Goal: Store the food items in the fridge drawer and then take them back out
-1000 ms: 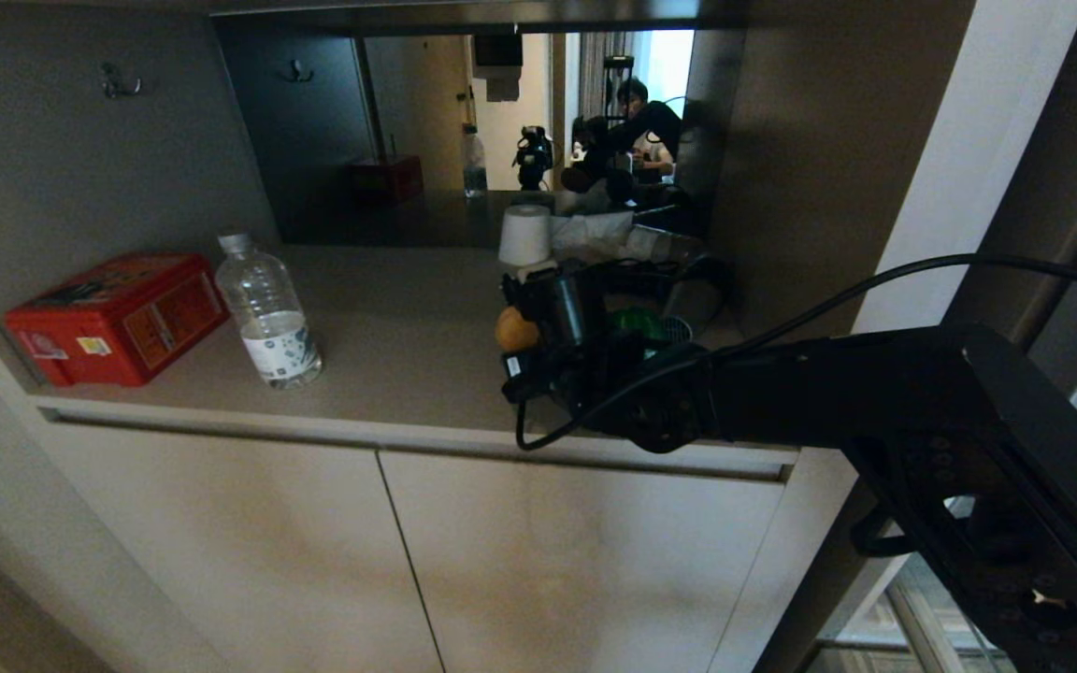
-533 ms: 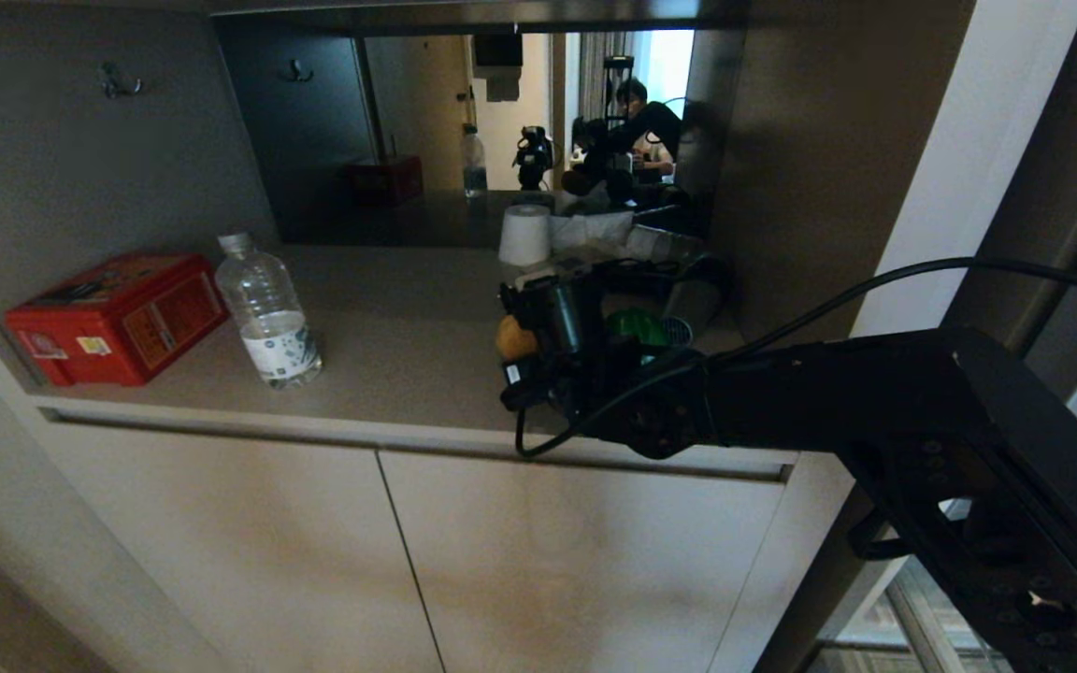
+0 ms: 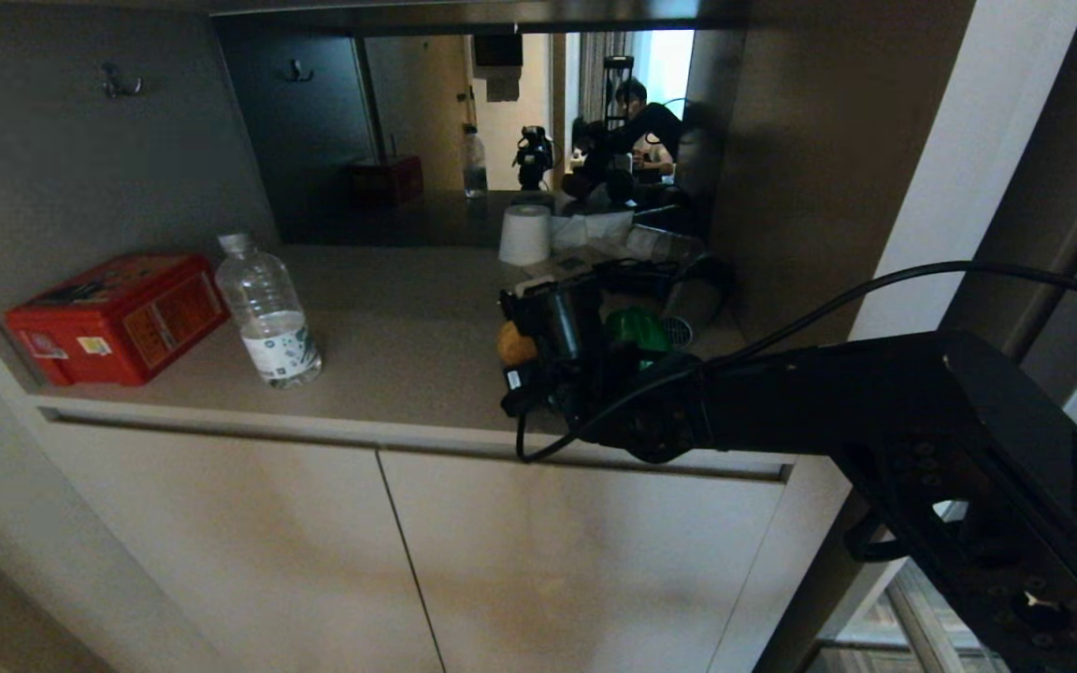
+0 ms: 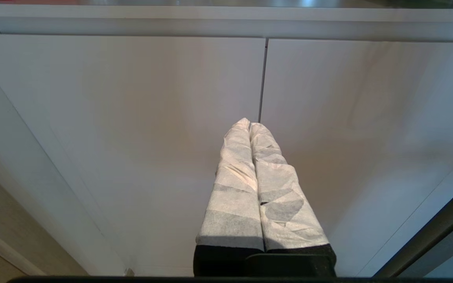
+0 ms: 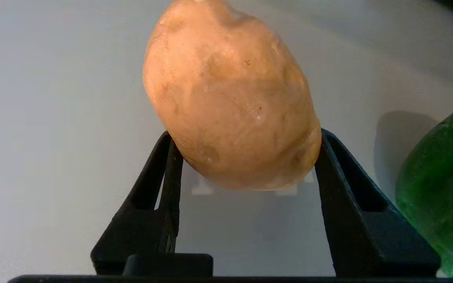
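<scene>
Barely anything has shifted since a second ago: the right end effector (image 3: 538, 350) has only nudged a hair over the bench (image 3: 389, 346), with the potato (image 5: 230, 94) still clamped between its black fingers (image 5: 167, 165). My read is it's setting it down on the bench, not in the fridge drawer, which isn't visible anywhere. The green pepper (image 5: 442, 192) sits on the bench just beside the potato. From the head view the wrist blocks most of both foods, so you can't tell if the potato has cleared the surface. Left end effector (image 4: 250, 129) hangs pinched together, empty, in front of the cabinet doors (image 4: 132, 118)
</scene>
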